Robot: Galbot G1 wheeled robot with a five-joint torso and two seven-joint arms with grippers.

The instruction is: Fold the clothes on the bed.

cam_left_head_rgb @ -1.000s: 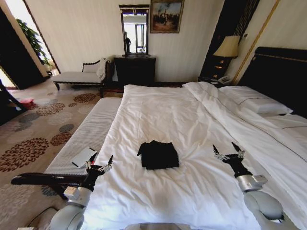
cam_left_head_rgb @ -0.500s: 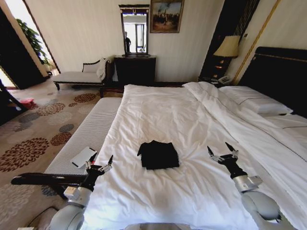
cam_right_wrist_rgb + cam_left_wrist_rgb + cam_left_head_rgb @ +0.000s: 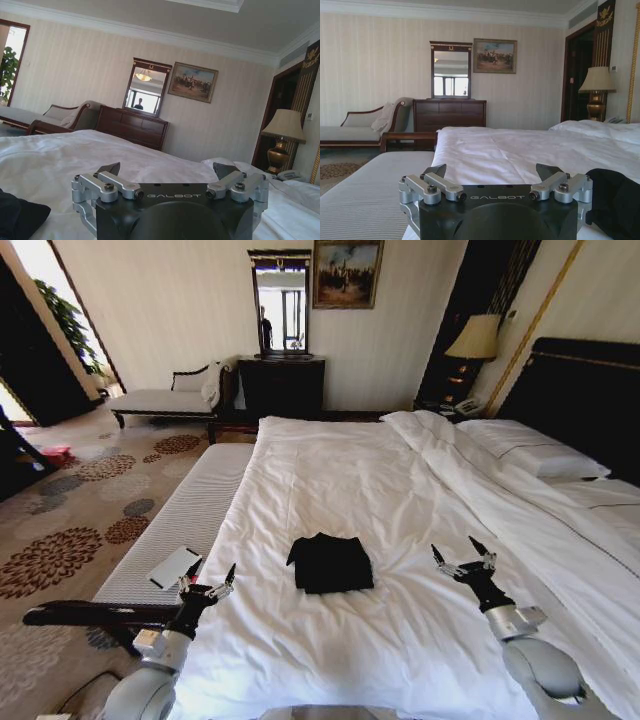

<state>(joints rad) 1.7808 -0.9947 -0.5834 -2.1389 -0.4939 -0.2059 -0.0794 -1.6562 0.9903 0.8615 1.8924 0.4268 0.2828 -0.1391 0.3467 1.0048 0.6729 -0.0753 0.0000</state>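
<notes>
White duvet on the bed [image 3: 330,490] fills my near field; my left end effector [image 3: 208,580] and right end effector [image 3: 460,558] both hover spread open, flanking the clothes [image 3: 330,563], a compact black bundle mid-bed. Risk: pinching duvet along with fabric, since both are soft. My wrist views catch just the bundle's edge; head view shows it whole.
</notes>
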